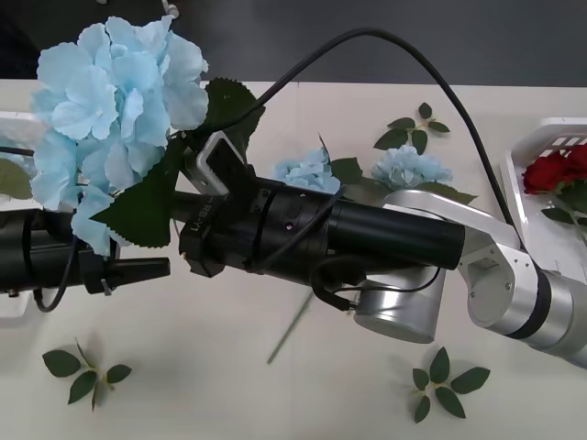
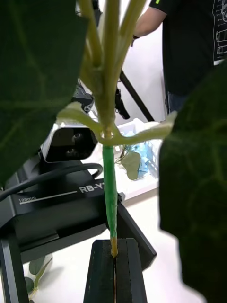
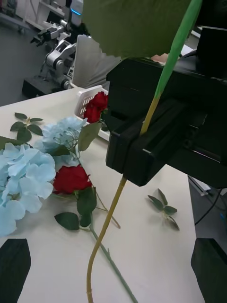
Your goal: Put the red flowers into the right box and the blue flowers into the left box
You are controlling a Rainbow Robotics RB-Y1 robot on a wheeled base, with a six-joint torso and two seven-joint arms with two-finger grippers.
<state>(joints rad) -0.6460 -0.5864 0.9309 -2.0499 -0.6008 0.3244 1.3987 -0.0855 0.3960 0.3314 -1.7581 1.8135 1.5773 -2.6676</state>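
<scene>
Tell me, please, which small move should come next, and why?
Probably advance the left tool and close it on the stem, as a handover. The right tool is shut on the blue flower by this stem, whose lower end hangs between the open left fingers.

the blue flowers (image 1: 115, 101) looked like soft matt cloth, petals faintly crinkled, on a smooth plastic stem. the right gripper (image 2: 114, 255) was matt black plastic; its arm at 4 o'clock was brushed silvery metal. the right box (image 1: 541, 174) was glossy white plastic, the red flowers (image 1: 550, 171) velvety, the table (image 1: 275, 394) smooth and matt.
</scene>
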